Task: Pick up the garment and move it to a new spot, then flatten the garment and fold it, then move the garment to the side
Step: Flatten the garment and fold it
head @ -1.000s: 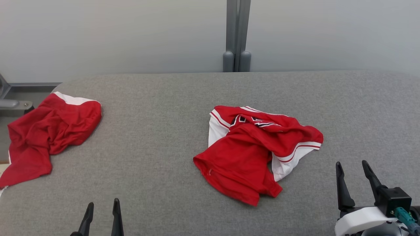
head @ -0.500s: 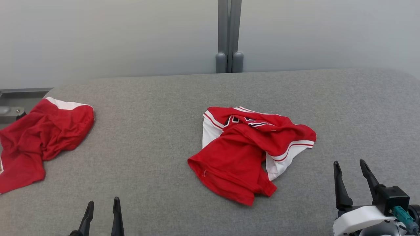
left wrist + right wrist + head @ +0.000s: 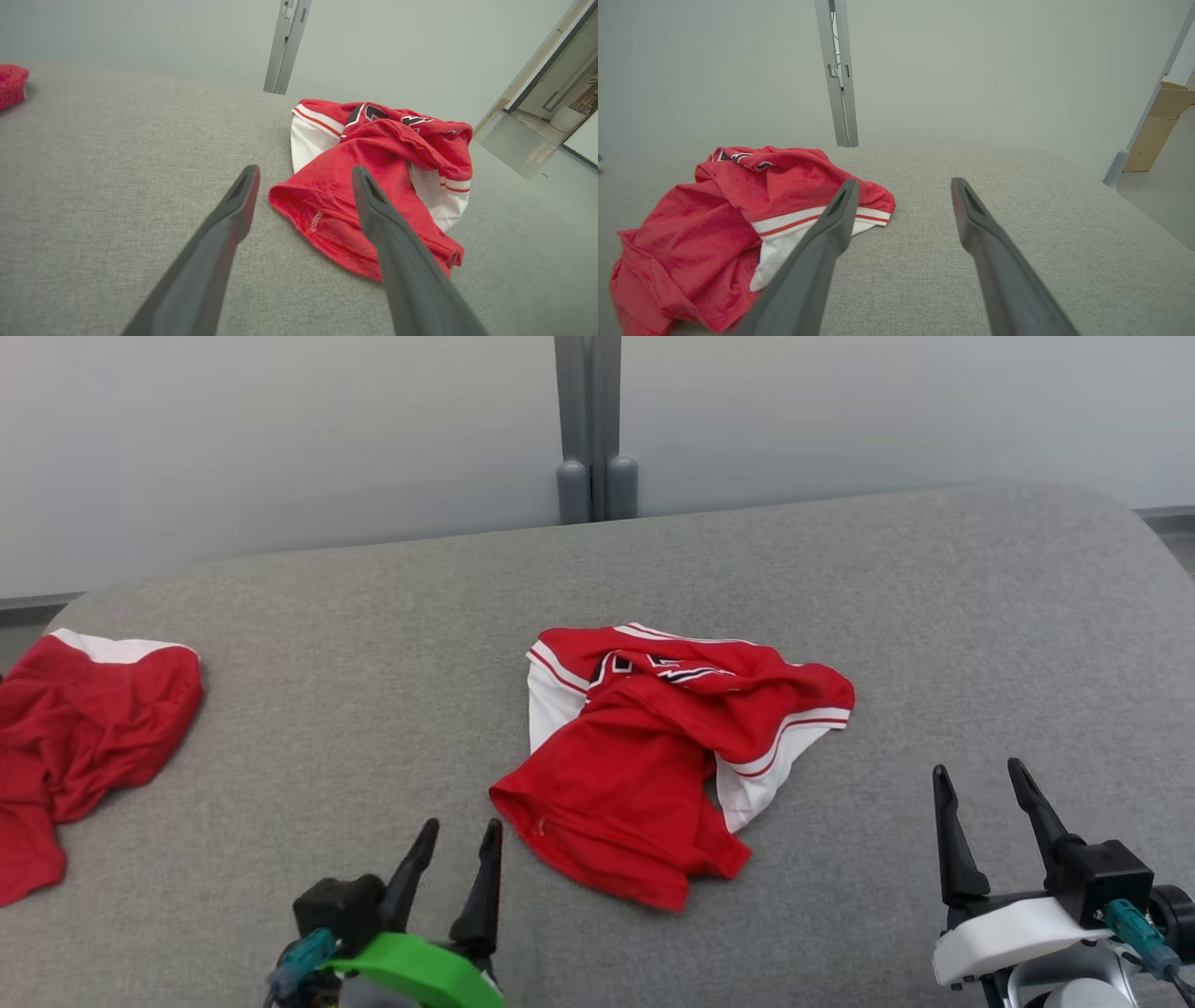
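The left gripper point(image 3: 463, 824) sits low in the head view, left of centre, its two long dark fingers pointing up and leaning slightly to the right, jaws standing wide apart. Behind them come a black wrist block point(image 3: 341, 905), a teal plug point(image 3: 303, 957) and a bright green collar point(image 3: 420, 971). The right gripper point(image 3: 977, 767) sits at the lower right, fingers up and tipped a little left, jaws equally wide. It is carried on a white wrist shell point(image 3: 1013, 938) with a black block point(image 3: 1106, 887) and a teal connector point(image 3: 1134, 929) on its outer side. In each wrist view that arm's fingers point(image 3: 219, 247) rise from the bottom edge in a broad V, the tips well apart and pinching nothing.
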Robot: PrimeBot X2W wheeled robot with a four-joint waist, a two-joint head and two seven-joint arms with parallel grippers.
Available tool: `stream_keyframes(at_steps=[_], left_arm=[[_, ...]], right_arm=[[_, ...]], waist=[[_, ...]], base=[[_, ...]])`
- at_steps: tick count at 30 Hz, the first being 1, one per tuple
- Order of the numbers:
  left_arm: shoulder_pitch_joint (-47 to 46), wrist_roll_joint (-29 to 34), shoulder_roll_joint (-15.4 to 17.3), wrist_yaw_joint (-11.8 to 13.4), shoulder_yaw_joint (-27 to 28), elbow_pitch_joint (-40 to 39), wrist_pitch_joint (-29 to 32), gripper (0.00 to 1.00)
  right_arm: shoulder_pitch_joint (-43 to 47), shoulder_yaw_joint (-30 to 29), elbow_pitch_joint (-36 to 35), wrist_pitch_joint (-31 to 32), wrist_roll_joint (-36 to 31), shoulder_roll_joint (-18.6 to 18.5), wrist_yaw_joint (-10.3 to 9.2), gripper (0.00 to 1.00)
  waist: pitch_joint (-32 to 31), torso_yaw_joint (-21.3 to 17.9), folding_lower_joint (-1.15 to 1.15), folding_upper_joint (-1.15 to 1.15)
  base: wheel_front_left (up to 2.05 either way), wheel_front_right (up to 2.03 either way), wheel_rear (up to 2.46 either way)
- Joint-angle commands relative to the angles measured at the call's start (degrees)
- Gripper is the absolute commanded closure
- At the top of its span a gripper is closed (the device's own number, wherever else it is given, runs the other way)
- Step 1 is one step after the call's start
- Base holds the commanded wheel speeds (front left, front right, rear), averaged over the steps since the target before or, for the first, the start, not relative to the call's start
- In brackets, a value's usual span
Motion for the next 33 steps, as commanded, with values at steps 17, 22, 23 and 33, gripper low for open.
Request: stream_keyframes(at_steps=[17,22,23,33], left_arm=[[-14.3,-13.2,0.2,0.2,-7.1,17.9,4.7,0.0],[-16.2,-14.0,0.2,0.0,-6.6,21.2,3.8,0.0],[-16.6,-14.1,0.3,0.0,-6.7,21.9,3.8,0.0],[-20.0,-15.2,0.6,-0.1,-6.0,28.3,1.9,1.0]], right_arm=[[-1.9,0.2,-0.5,0.0,0.9,-0.2,-0.06,0.0],[-2.4,0.3,-0.4,0.0,1.0,-0.2,-0.06,0.0],[-2.6,0.3,-0.4,0.0,1.0,-0.2,-0.06,0.0],[-3.0,0.5,-0.4,0.0,1.0,-0.2,-0.06,0.0]], waist=[[5.0,-7.3,0.0,0.0],[5.4,-7.9,0.0,0.0],[5.4,-8.0,0.0,0.0],[5.8,-9.5,0.0,0.0]], base=[[0.0,0.0,0.0],[0.0,0.0,0.0],[0.0,0.0,0.0],[0.0,0.0,0.0]])
